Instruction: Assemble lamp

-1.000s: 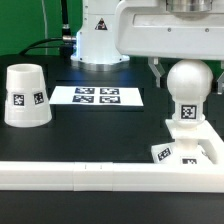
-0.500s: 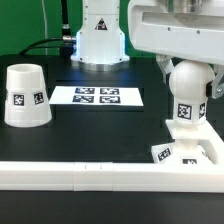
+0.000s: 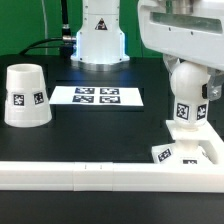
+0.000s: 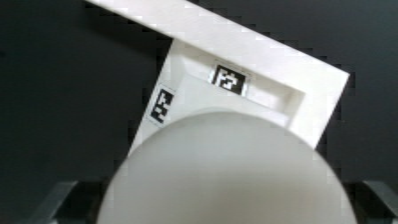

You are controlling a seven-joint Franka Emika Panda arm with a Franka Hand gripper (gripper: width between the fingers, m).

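The bulb (image 3: 190, 80) stands upright with its tagged neck on the flat square base (image 3: 188, 154) at the exterior view's right, beside the long rail. My gripper (image 3: 192, 86) comes down from above and is shut on the bulb's round head, with one finger (image 3: 212, 92) showing on its right side. In the wrist view the bulb head (image 4: 214, 165) fills the space between my fingers (image 4: 71, 203), and the tagged base (image 4: 199, 92) lies below it. The conical shade (image 3: 25, 97) stands alone at the exterior view's left.
The marker board (image 3: 97, 97) lies flat in the middle at the back. A long white rail (image 3: 90, 177) runs along the front, and also shows in the wrist view (image 4: 231, 42). The arm's own pedestal (image 3: 98, 40) stands behind.
My hand has turned in place over the bulb. The tag on the bulb's neck has turned slightly. Base and shade have not moved.
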